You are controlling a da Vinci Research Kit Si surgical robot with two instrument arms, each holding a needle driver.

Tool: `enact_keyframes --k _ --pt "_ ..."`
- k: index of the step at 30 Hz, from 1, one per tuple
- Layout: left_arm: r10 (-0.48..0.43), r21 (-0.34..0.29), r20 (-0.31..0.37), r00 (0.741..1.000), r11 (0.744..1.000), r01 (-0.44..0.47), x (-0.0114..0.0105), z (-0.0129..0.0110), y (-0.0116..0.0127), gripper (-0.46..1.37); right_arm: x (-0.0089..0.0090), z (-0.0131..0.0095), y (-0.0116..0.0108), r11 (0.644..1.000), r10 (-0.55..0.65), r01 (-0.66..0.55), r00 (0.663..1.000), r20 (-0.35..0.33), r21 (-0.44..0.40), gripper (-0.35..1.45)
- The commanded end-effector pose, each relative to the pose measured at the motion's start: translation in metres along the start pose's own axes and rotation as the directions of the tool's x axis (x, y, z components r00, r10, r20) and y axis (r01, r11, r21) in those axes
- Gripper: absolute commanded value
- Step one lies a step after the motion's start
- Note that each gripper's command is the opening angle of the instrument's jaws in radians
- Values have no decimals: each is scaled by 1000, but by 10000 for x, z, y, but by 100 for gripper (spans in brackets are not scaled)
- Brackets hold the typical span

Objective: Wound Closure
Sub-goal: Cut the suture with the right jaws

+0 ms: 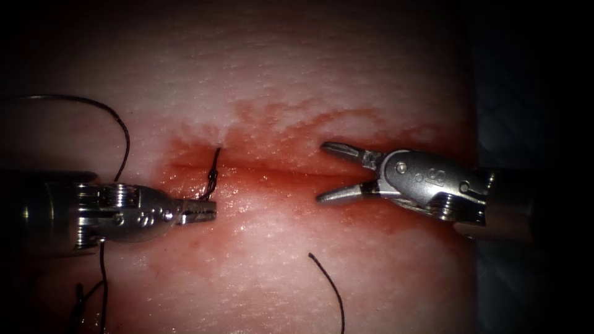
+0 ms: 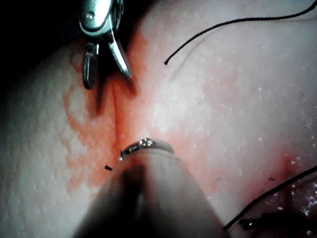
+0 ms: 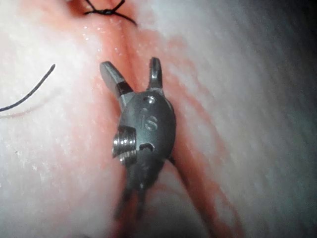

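dark thread [image 1: 212,176] in left fingers [image 1: 201,212]

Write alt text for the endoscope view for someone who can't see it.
The left tool, jaws shut on dark thread rising from a stitch at the cut, faces the right tool, jaws open and empty, across the reddened tissue. A loose thread end lies below.

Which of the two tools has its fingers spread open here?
The right arm's silver needle driver: its fingers gape over the cut, holding nothing. The left arm's needle driver is shut on dark thread.
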Motion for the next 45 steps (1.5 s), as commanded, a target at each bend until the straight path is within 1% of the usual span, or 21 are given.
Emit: enact_keyframes --k 1,8,23,33,45 --pt "4 -3 -5 1000 1000 -4 1 -1 -1 -35 -2 0 -1 1000 -10 10 1000 -4 15 109" --pt "21 5 -26 999 1000 -20 4 -8 -5 -35 -11 4 -5 998 -54 54 998 -20 38 108" --pt "23 9 -30 999 1000 -22 5 -13 -8 -35 -10 11 -3 992 -97 103 991 -95 68 107" --pt "22 10 -30 999 1000 -22 4 -13 -8 -35 -13 12 2 990 -121 128 987 -105 63 107" --pt "28 10 -29 999 1000 -28 4 -13 -7 -35 -14 12 1 989 -129 136 986 -107 64 106"
